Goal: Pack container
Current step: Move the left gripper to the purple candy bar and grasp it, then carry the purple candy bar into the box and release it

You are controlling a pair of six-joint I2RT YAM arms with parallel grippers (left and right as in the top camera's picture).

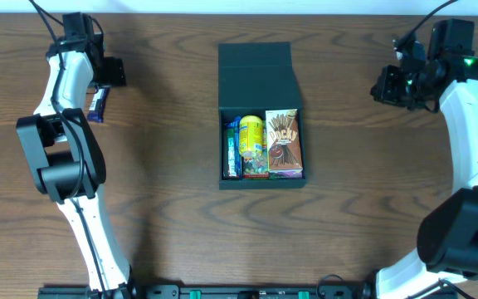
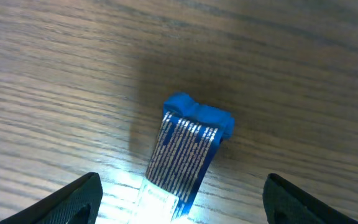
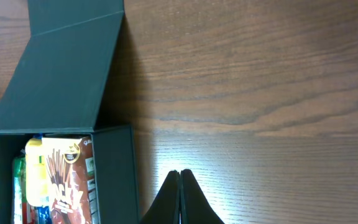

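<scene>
Several snack packs already lie inside the dark teal-green, matte, cardboard-like square container (image 1: 264,184). It sits at the middle of the brown wood-grain tabletop (image 1: 156,166), with its hinged flap lid (image 1: 256,75) of the same colour laid back flat on the far side. A red-brown printed Pocky carton (image 1: 284,143) fills the right side. A rounded yellow pouch (image 1: 251,137) lies beside it, and slim blue and green packs (image 1: 232,149) sit against the left wall. The fit looks tight.

The step in hand appears to be picking up the small blue foil pack with fine silver stripes (image 2: 188,146), which lies flat, well apart from the container at the far left. The left tool (image 2: 183,186) hangs over it with its fingers spread wide to either side, holding nothing. The pack lies skewed between the fingers, so the wrist should turn until they face its long edges. The tool should then drop straight down and pinch across the narrow width.

The foil is glossy, throwing glare at one end, and probably slippery and soft. A firm but modest squeeze near the middle, away from the crimped blue end, seems safest. The pack will likely have to go in on edge.

The right tool (image 3: 180,186) has its fingers pressed together and empty. It sits over bare tabletop to the right of the container, clear of the path.
</scene>
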